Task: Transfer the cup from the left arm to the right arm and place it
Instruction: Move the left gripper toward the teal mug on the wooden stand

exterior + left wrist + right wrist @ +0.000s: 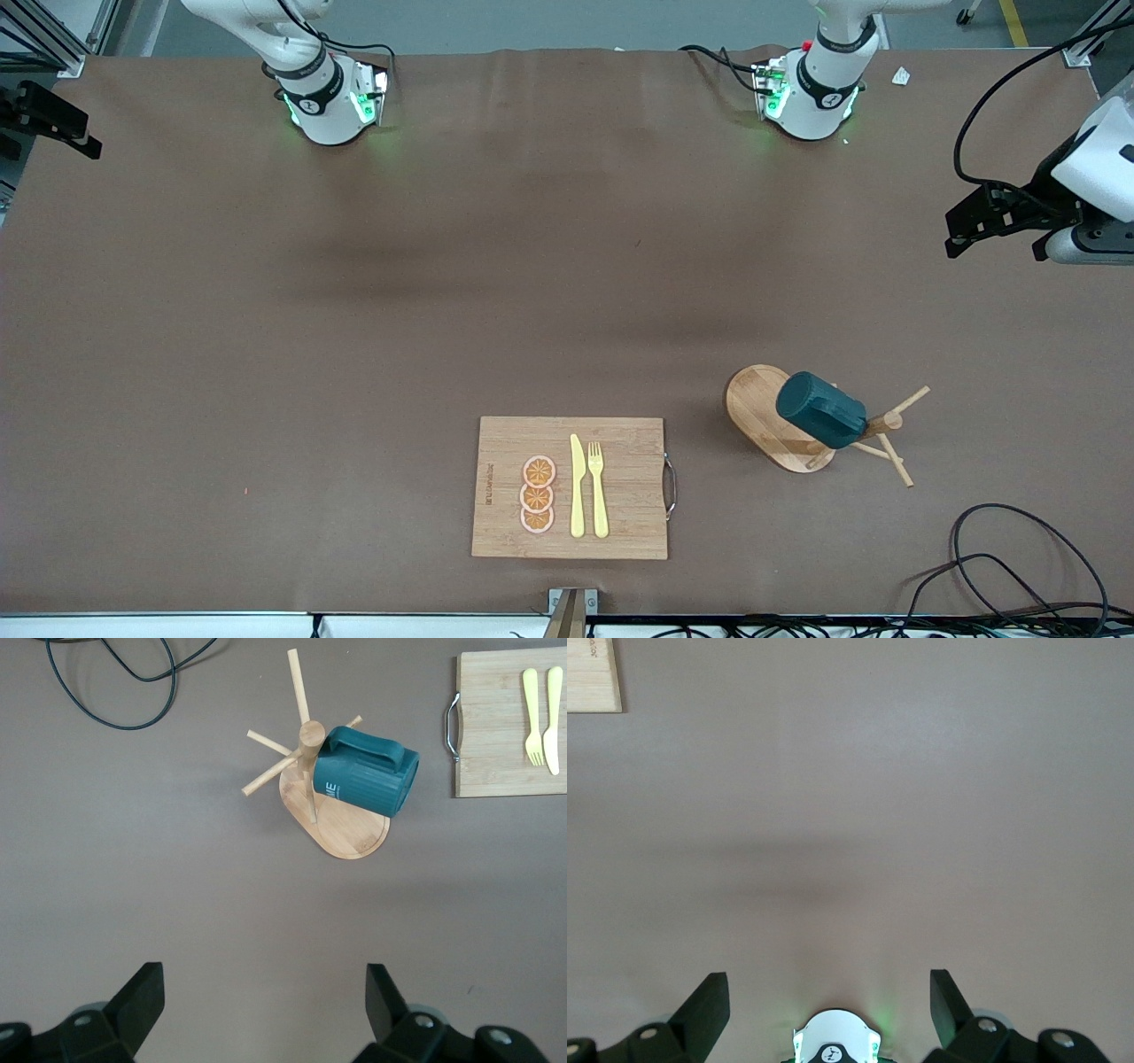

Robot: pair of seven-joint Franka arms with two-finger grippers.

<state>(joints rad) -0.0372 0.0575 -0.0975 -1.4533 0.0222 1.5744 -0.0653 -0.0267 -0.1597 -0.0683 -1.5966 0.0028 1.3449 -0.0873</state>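
The dark teal cup (819, 410) hangs tilted on a peg of a wooden rack (757, 412), toward the left arm's end of the table. In the left wrist view the cup (365, 780) lies sideways against the rack's post (309, 753), handle uppermost. My left gripper (266, 970) hovers open and empty, well short of the rack; in the front view the left gripper (997, 237) shows high up at the table's end. My right gripper (828, 979) hangs open and empty high over its own base (835, 1036); it shows at the far left edge of the front view.
A wooden cutting board (620, 532) with a metal handle lies near the front edge, carrying a yellow knife (577, 487), a yellow fork (598, 487) and orange slices (538, 494). Black cables (1019, 567) loop at the front corner near the rack.
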